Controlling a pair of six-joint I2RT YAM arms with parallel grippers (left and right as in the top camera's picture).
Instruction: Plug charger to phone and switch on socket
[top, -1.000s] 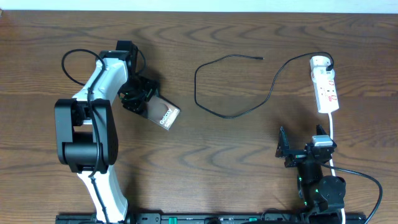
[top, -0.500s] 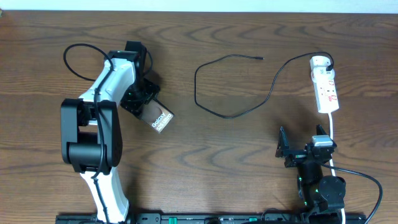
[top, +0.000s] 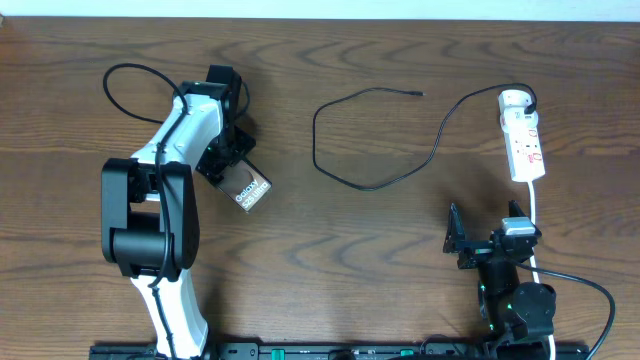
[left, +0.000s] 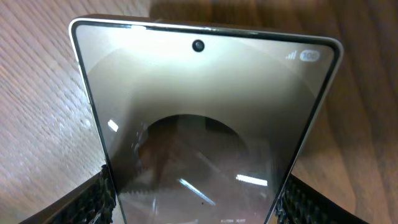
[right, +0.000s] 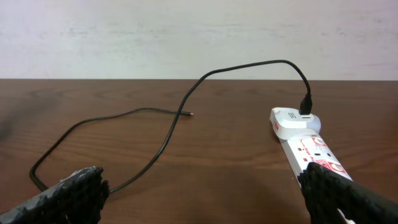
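My left gripper (top: 226, 160) is shut on the phone (top: 251, 189), a grey-bronze slab with white "Galaxy" lettering, at the left of the table. In the left wrist view the phone (left: 205, 118) fills the space between the two fingers of the left gripper (left: 202, 198), screen towards the camera. The charger (top: 365, 187) lies loose in the middle, its tip (top: 420, 94) free and its other end plugged into the white socket (top: 523, 140) at the far right. My right gripper (top: 485, 226) stands open and empty near the front right, just short of the socket (right: 311, 149) and the charger (right: 166, 135).
The socket's white cord (top: 535, 215) runs down past my right arm. A black arm cable (top: 125, 75) loops at the far left. A pale wall rises behind the table's far edge.
My left gripper has carried the phone a little to the left and turned it. The right arm, charger and socket have not moved.
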